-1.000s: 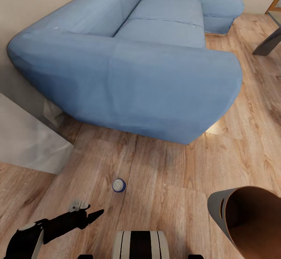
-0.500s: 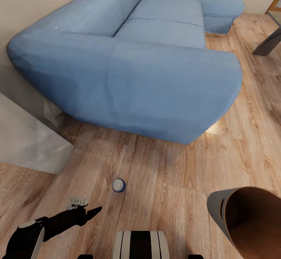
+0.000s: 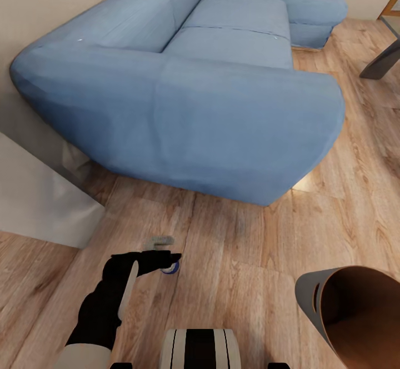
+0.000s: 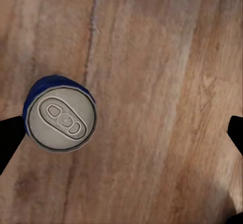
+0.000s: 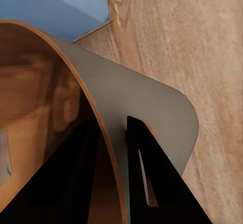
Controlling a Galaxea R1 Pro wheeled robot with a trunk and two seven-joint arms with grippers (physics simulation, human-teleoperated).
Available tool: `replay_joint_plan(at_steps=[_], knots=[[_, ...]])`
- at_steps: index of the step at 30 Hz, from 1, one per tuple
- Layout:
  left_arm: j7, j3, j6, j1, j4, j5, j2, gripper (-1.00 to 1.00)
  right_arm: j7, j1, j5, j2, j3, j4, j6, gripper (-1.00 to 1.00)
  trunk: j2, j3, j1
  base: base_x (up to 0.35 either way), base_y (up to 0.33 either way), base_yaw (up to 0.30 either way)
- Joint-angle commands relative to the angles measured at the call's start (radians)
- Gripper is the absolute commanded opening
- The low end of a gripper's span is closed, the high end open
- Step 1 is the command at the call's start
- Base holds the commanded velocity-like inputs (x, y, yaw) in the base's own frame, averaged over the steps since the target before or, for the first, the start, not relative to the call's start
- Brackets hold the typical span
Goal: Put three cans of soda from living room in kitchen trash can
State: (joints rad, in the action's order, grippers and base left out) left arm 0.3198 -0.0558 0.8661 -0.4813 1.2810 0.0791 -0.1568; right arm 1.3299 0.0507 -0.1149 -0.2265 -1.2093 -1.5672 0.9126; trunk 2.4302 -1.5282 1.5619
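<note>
Blue soda can (image 4: pixel 61 115), upright on the wood floor (image 3: pixel 244 258) at lower centre of the head view: the left gripper (image 3: pixel 164 251) has swung in above it, fingers spread, apparently off-centre, while the right gripper (image 5: pixel 115 133) pinches the trash can (image 3: pixel 355 313) wall.

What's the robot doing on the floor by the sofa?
It is picking up litter. Its left gripper is open and poised over a blue can standing upright on the wood floor in front of the sofa. Its right gripper pinches the rim of the bin, ready for the can.
</note>
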Motion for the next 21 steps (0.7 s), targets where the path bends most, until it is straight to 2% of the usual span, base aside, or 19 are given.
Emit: replay_joint_plan(at_steps=[1,9,13,18,21], knots=[[-0.002,0.0,0.0,-0.009,-0.013,0.001,-0.004,1.0,0.001,0.0,-0.008,-0.001,0.001,0.0,0.01,-1.0,0.0,0.0,0.0,0.0,0.0,0.0],[-0.017,0.001,-0.019,-0.067,-0.168,0.007,-0.009,1.0,-0.001,0.0,-0.006,-0.01,0.001,0.0,0.018,-1.0,0.0,0.0,0.0,0.0,0.0,0.0],[-0.132,0.002,-0.035,-0.079,-0.215,0.004,-0.005,1.0,-0.003,0.0,0.007,-0.011,-0.001,0.0,0.019,-1.0,0.0,0.0,0.0,0.0,0.0,0.0],[-0.16,-0.004,-0.038,-0.117,-0.253,0.005,0.006,1.0,-0.002,0.0,0.036,-0.011,-0.001,0.0,0.02,-1.0,0.0,0.0,0.0,0.0,0.0,0.0],[-0.169,-0.005,-0.09,-0.173,-0.352,0.005,0.009,1.0,-0.001,0.0,0.04,-0.011,-0.001,0.0,0.019,-1.0,0.0,0.0,0.0,0.0,0.0,0.0]])
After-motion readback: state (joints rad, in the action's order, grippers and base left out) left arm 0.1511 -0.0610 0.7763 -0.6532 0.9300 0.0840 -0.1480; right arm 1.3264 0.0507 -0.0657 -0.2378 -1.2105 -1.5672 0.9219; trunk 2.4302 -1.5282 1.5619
